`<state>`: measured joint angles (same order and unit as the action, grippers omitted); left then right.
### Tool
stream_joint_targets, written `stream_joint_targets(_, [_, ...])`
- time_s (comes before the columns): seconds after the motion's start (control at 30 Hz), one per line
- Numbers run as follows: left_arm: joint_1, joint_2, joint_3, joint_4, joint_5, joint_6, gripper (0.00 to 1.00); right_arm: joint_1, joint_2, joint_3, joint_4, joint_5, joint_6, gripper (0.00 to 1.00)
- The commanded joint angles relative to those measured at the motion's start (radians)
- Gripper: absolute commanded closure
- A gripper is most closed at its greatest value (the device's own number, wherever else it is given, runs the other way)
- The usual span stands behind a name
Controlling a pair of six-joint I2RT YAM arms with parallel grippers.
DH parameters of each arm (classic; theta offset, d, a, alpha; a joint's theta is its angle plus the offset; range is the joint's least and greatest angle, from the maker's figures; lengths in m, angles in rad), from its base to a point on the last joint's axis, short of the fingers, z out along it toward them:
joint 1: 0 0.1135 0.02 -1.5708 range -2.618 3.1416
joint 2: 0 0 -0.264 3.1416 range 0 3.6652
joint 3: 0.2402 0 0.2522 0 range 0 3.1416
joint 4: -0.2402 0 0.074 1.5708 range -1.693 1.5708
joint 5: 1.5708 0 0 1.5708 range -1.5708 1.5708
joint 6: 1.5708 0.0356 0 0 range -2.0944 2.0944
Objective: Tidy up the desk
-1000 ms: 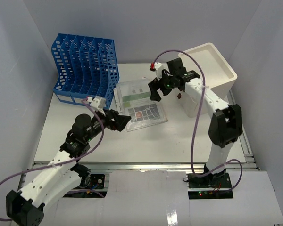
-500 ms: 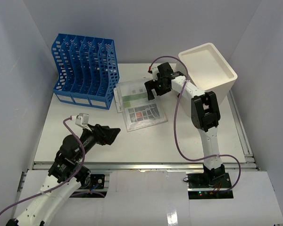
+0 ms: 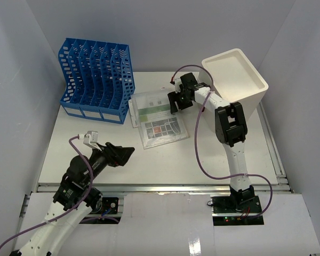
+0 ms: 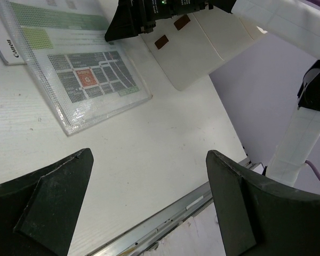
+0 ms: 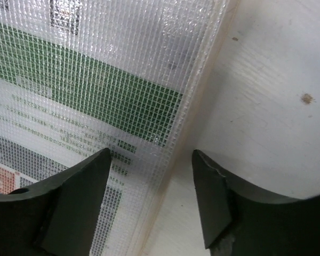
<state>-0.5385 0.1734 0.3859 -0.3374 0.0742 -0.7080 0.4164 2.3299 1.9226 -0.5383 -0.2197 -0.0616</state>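
The white desk point(image 3: 218, 154) holds a clear mesh pouch point(image 3: 159, 121) of printed sheets at its middle back. My right gripper point(image 3: 174, 102) is open and low over the pouch's far right edge. In the right wrist view its jaws point(image 5: 149, 160) straddle that edge, one finger over the pouch point(image 5: 85, 90), the other over bare desk point(image 5: 266, 106). My left gripper point(image 3: 124, 153) is open and empty, above the desk near the front left. In the left wrist view point(image 4: 149, 160) it looks across bare desk to the pouch point(image 4: 80, 74).
A blue slotted file rack point(image 3: 95, 80) stands at the back left. A cream open-topped box point(image 3: 236, 74) stands at the back right, close to the right arm. A white booklet point(image 4: 2, 37) lies under the pouch's left side. The metal rail point(image 3: 160, 188) runs along the front edge.
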Motion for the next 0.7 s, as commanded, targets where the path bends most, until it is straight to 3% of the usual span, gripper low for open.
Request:
stream_joint_targets(0.0, [0.005,-0.011,-0.016,-0.006,0.004,-0.030,0.02,0.001,0.007,-0.038,0.025,-0.052,0.007,0.37])
stream_joint_targets(0.1, [0.005,-0.017,-0.025,-0.006,0.007,-0.045,0.02,0.001,-0.006,-0.058,0.029,-0.052,0.000,0.49])
stream_joint_targets(0.23, [0.005,-0.023,-0.021,0.002,0.004,-0.056,0.02,-0.004,-0.038,-0.103,0.040,-0.027,-0.012,0.74])
stream_joint_targets(0.37, [0.005,-0.005,-0.021,0.029,0.012,-0.063,0.02,-0.007,-0.077,-0.118,0.040,0.001,-0.021,0.89])
stream_joint_targets(0.67, [0.005,0.154,-0.028,0.179,0.052,-0.087,0.02,-0.004,-0.420,-0.401,0.205,-0.061,-0.064,0.92])
